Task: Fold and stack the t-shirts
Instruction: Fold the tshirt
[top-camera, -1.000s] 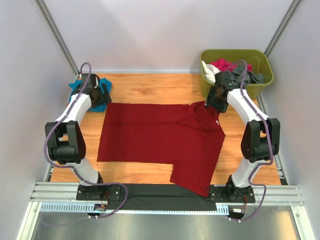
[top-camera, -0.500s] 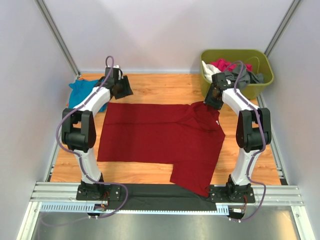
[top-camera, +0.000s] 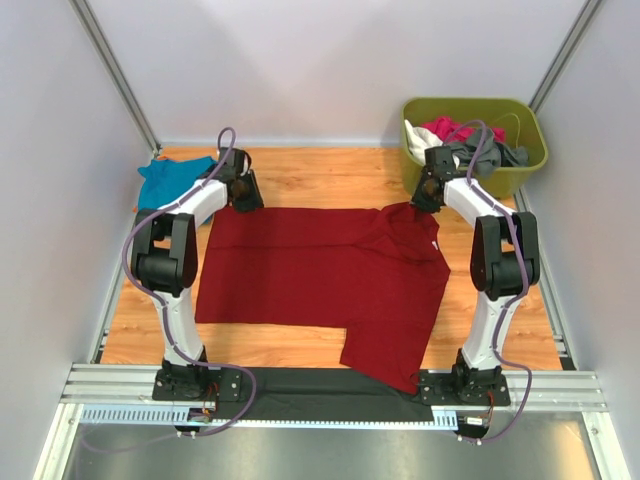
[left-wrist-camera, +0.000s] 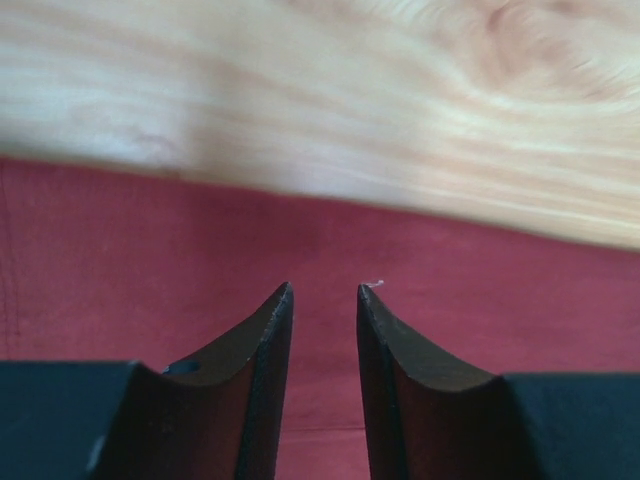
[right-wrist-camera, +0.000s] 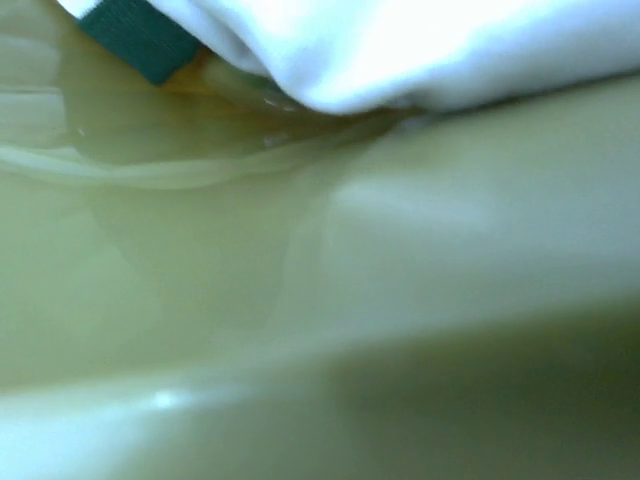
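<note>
The red shirt (top-camera: 320, 280) is laid flat on the middle of the surface (top-camera: 320, 170), and the teal shirt (top-camera: 170, 180) is bunched at the far left corner. The left fingers (left-wrist-camera: 262, 350) are held narrowly apart over the red shirt's far left edge; the gap of the right fingers (top-camera: 424, 198) cannot be told. The cloth is judged light and limp, best pinched at the far corners.

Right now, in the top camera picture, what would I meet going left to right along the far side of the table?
teal-blue shirt → left pincer → right pincer → green bin. The dark red shirt stretches across the span of both pincers, so I leave it out of the order.
</note>
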